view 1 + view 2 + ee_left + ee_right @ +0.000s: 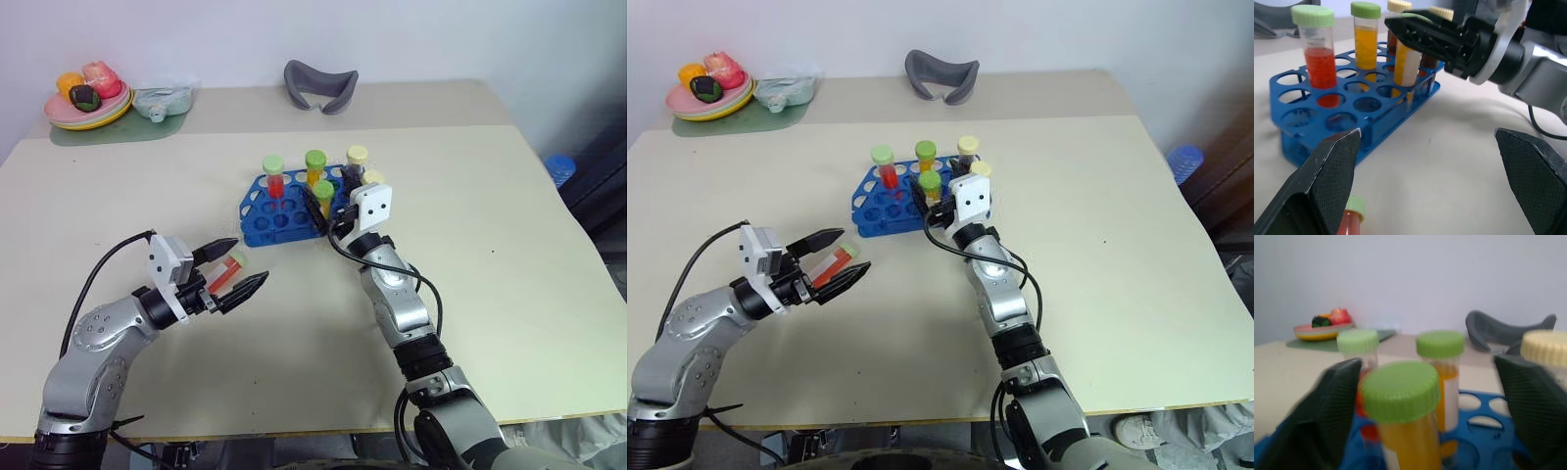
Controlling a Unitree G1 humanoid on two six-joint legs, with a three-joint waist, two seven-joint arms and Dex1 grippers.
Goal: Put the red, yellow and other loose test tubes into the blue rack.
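Observation:
The blue rack (263, 223) stands mid-table and holds a red tube with a green cap (273, 178), a yellow tube with a green cap (314, 168) and two cream-capped tubes (357, 159). Another yellow tube with a green cap (1403, 396) stands upright in a front hole. My right gripper (329, 199) is open, one finger on each side of this tube and clear of it. A loose red tube with a green cap (226, 270) lies on the table. My left gripper (250, 260) hovers open just over it, apart from it.
A plate of toy fruit (59, 116) on a green mat and a clear bottle (162, 101) sit at the back left corner. A grey curved object (320, 86) lies at the back centre. A blue item (558, 166) sits beyond the table's right edge.

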